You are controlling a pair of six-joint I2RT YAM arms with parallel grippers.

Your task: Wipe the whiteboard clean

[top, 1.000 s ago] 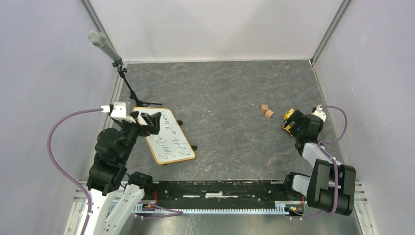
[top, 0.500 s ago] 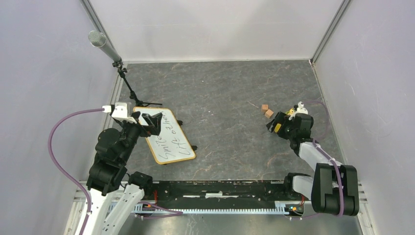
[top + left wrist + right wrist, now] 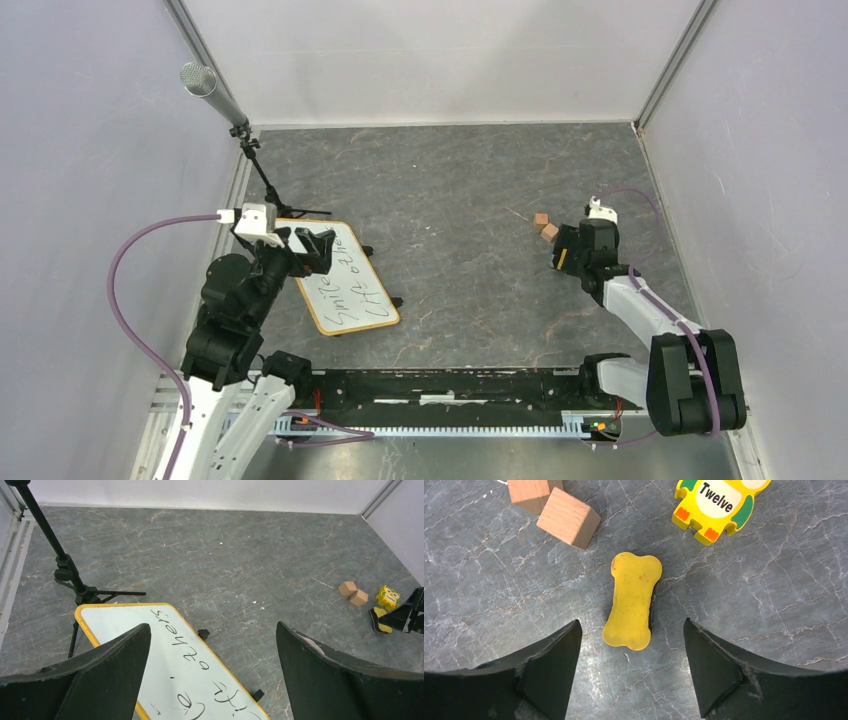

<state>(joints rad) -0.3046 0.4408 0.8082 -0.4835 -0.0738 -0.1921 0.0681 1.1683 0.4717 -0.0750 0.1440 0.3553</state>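
Open floor (image 3: 450, 200) betw. whiteboard (image 3: 352, 292) & wood blocks (image 3: 546, 226); mic stand (image 3: 262, 175) just beside whiteboard's far-left corner.

Whiteboard (image 3: 345, 278) white, yellow frame, black handwriting; table (image 3: 450, 180) grey marbled.

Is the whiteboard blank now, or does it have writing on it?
Not blank. The whiteboard carries black handwritten words across its surface, seen from above and in the left wrist view.

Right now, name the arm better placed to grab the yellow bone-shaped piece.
Right. The right end effector, open, sits directly above the yellow bone-shaped piece; the left end effector is open over the whiteboard, on the opposite side.
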